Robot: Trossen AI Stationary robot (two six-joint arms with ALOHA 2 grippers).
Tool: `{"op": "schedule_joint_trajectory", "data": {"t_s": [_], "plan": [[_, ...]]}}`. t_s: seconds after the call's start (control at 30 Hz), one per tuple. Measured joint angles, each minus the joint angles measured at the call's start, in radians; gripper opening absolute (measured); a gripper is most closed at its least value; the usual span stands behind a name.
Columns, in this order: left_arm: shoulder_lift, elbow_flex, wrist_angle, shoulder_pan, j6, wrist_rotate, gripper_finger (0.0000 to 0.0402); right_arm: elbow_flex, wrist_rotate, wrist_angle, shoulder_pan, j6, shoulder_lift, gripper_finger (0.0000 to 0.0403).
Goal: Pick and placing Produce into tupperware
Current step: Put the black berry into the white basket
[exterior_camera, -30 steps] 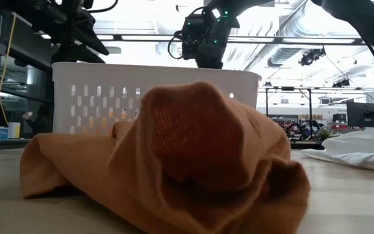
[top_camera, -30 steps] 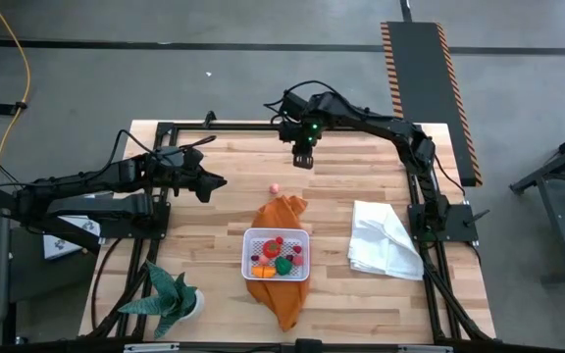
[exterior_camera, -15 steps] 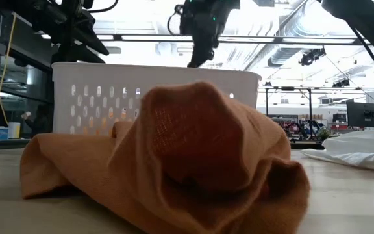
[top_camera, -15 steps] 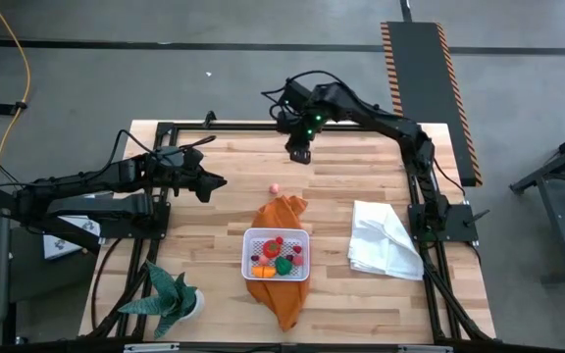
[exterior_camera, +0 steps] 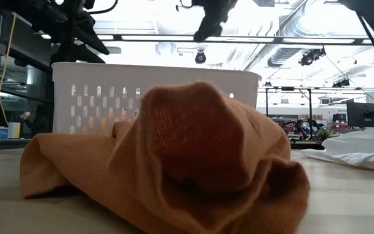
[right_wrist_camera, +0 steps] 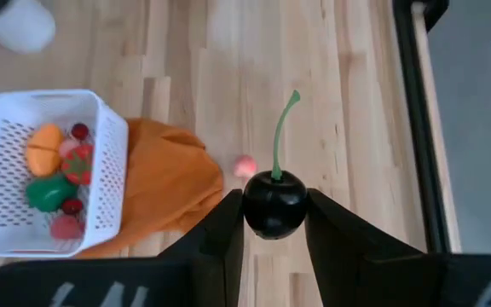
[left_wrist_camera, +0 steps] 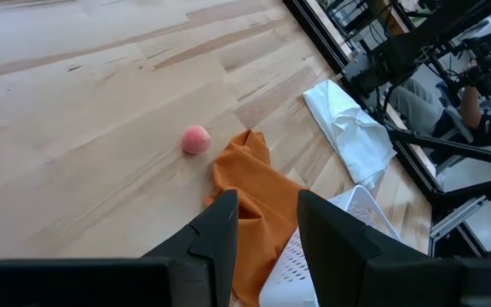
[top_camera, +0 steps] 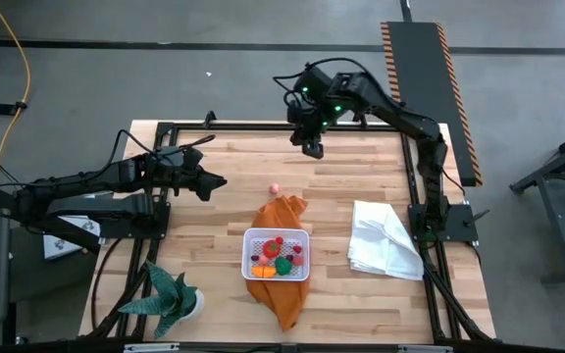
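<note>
My right gripper (right_wrist_camera: 273, 223), clamped on the dark cherry (right_wrist_camera: 274, 201), has lifted higher; my left gripper (top_camera: 216, 183), slightly parted and empty, stays left.

White tupperware (top_camera: 277, 253) holds produce; pink piece (top_camera: 275, 188) loose; dark cherry (right_wrist_camera: 274, 202) gripped.

In the low view the orange cloth (exterior_camera: 174, 156) hides the lower right part of the white container (exterior_camera: 154, 97), whose wall hides most of the toy fruit inside. The white cloth (exterior_camera: 356, 153) is cut off at the edge.
</note>
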Motion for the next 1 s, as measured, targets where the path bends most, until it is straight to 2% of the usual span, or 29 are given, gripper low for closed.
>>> {"op": "schedule_joint_trajectory", "data": {"t_s": [0.23, 0.57, 0.77, 0.9, 1.0], "plan": [[0.0, 0.0, 0.005, 0.0, -0.027, 0.0, 0.0111, 0.0, -0.021, 0.0, -0.007, 0.0, -0.091, 0.0089], [0.0, 0.0, 0.005, 0.0, -0.1, 0.0, 0.0111, 0.0, -0.031, -0.013, -0.015, 0.0, -0.289, 0.0089], [0.0, 0.0, 0.005, 0.0, -0.159, 0.0, 0.0111, 0.0, -0.085, -0.043, -0.015, 0.0, -0.381, 0.0089], [0.0, 0.0, 0.005, 0.0, -0.172, 0.0, 0.0111, -0.069, -0.127, -0.055, 0.001, 0.001, -0.433, 0.0089], [0.0, 0.0, 0.005, 0.0, -0.173, 0.0, 0.0111, -0.198, -0.151, -0.026, 0.029, 0.017, -0.477, 0.0089]]}}
